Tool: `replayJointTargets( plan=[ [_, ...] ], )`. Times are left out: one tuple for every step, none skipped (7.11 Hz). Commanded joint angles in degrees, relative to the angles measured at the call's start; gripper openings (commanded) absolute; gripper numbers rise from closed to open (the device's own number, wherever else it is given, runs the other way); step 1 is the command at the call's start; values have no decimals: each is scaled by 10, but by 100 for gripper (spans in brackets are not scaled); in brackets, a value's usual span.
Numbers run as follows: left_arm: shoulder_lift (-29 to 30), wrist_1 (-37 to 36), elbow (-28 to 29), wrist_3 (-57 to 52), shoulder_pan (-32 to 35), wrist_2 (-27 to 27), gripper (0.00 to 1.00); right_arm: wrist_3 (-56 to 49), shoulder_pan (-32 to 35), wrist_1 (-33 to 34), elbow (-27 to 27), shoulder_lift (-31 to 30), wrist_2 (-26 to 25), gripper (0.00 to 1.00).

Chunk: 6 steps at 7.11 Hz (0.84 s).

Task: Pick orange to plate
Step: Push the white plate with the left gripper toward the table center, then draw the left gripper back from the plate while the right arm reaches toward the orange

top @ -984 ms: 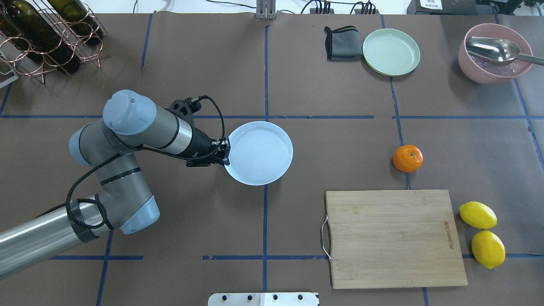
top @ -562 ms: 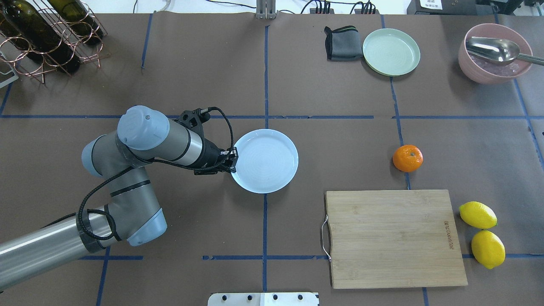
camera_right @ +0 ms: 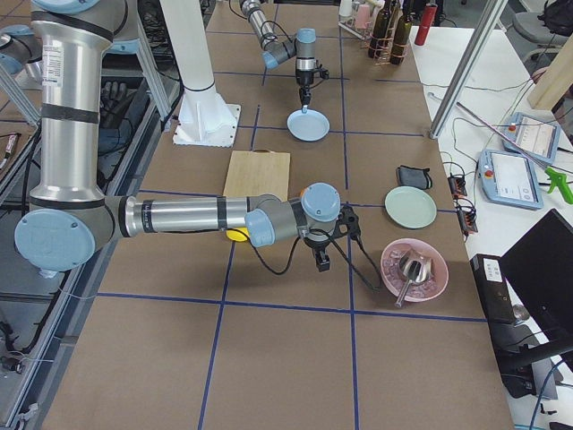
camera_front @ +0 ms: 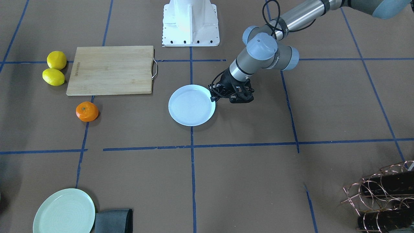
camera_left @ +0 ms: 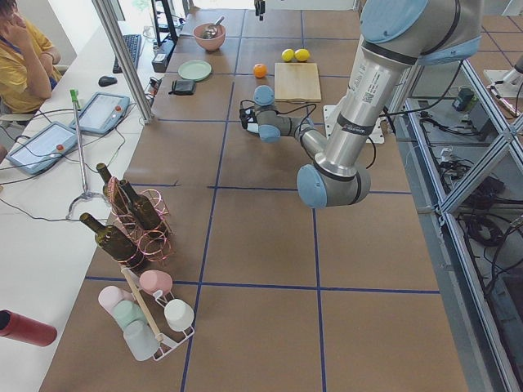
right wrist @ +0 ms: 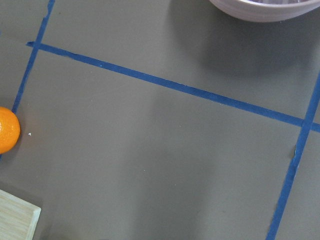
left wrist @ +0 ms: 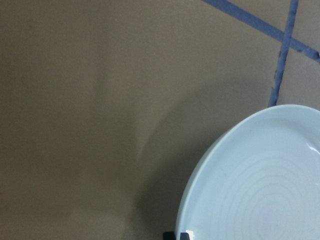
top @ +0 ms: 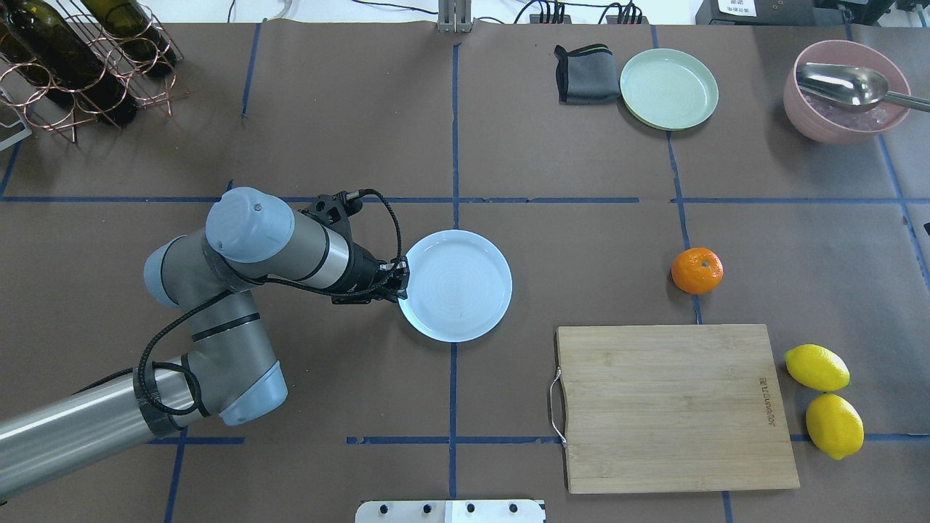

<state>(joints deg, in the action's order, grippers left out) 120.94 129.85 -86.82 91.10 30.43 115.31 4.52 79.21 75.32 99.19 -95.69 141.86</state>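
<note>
Left gripper [top: 398,282] is at the left rim of the plate [top: 465,290], fingers starting to open and let go of the edge, right around the middle of the table [top: 581,240]. The orange [top: 697,270] sits alone in the table's right half, well apart from the plate, just past the far edge of the cutting board [top: 668,407]. Right gripper [camera_right: 320,262] hangs low near the orange, though whether its fingers are spread or closed, can't tell.
</note>
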Motion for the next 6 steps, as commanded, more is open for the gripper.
replayJointTargets(
  plan=[
    [-5,2,-14,-2,4,1,66,137,-52,-2,32,7,7,100],
    [-13,4,-28,-4,19,1,66,228,-83,-3,50,23,7,100],
    [-33,4,-47,-17,33,4,66,246,-107,-3,57,34,2,100],
    [-66,4,-79,-85,51,8,66,260,-127,-2,57,51,-11,100],
    [-121,5,-105,-153,65,9,68,300,-162,-3,58,73,-40,100],
    [-162,5,-128,-199,86,11,69,359,-218,-3,70,97,-101,100]
  ],
)
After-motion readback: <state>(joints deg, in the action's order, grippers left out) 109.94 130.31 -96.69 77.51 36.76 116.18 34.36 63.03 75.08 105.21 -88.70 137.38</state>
